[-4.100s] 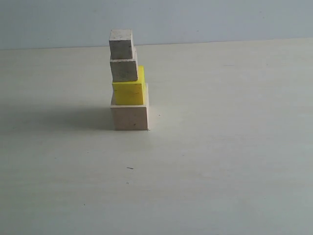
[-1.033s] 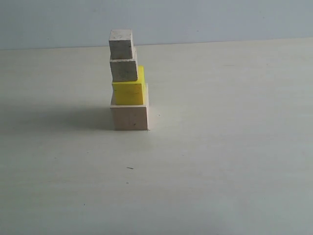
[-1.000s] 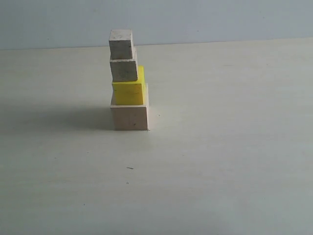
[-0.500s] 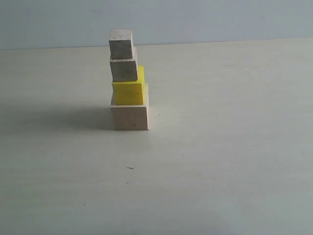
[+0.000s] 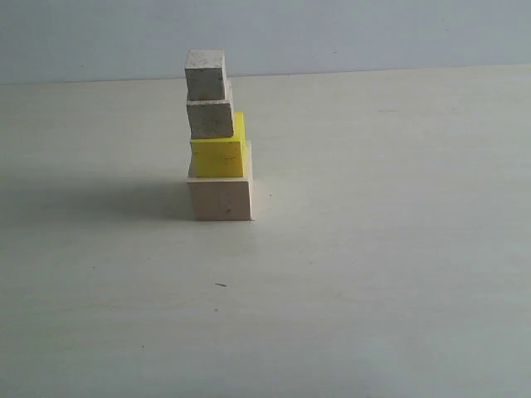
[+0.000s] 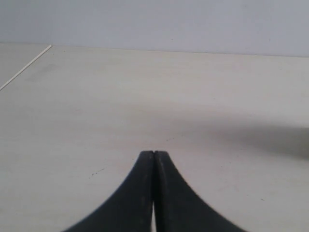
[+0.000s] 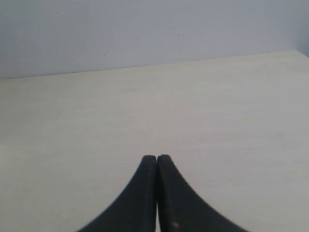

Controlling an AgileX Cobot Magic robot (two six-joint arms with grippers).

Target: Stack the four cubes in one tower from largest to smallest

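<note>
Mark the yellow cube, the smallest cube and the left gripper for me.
yellow cube [image 5: 218,158]: exterior view, middle of its front face.
smallest cube [image 5: 205,77]: exterior view, middle of its front face.
left gripper [image 6: 154,153]: left wrist view, the seam where its shut fingertips meet.

I've got the exterior camera low, looking across the surface [image 5: 373,290] toward the wall [image 5: 373,33]; both wrist cameras skim that same surface, wall-facing.

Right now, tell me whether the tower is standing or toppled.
Standing: the tower rises upright, four cubes high, with the largest at the bottom.
</note>
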